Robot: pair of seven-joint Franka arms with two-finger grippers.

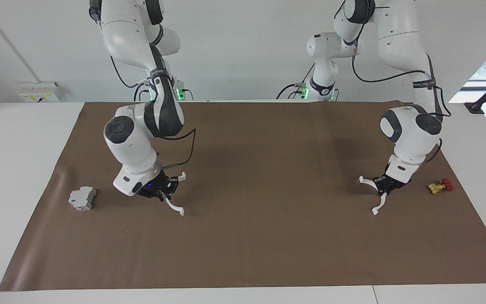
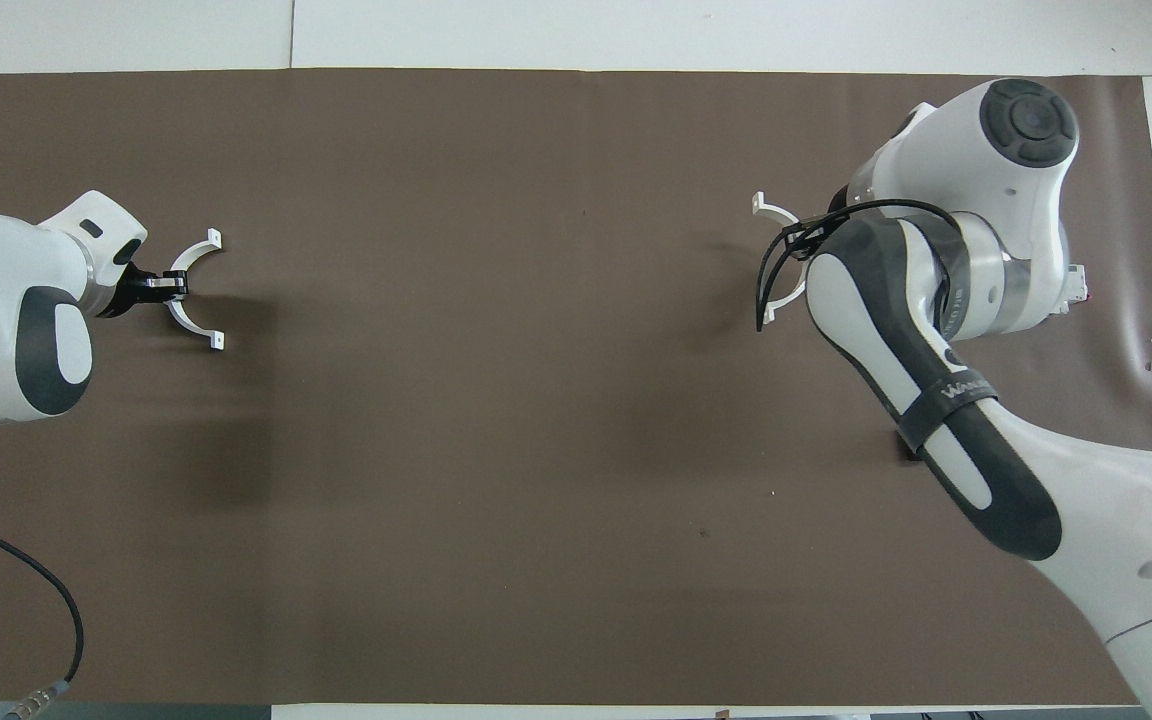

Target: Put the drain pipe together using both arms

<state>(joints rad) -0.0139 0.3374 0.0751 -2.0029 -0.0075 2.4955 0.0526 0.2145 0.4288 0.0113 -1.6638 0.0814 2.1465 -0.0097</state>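
- Brown paper mat (image 1: 243,253) covered the table, and both drain pipe halves were over it, well apart.
- Your right gripper (image 1: 161,191) was clamped on the middle of one white half-ring (image 1: 175,207). On the overhead view it sat between two and three o'clock of the mat's centre.
- Your left gripper (image 1: 384,185) was clamped mid-arc on the other half-ring (image 1: 377,202), at nine o'clock on that view. Its open side faced three o'clock.
- The arcs looked thin, light and smooth, probably springy, so I judged a mid-arc pinch right. It left the end tabs free to mate, though a hard push might twist an arc in the fingers.
- A grey block (image 1: 82,198) lay toward the right arm's end.
- A small yellow-and-red part (image 1: 440,186) lay just beside the left gripper.
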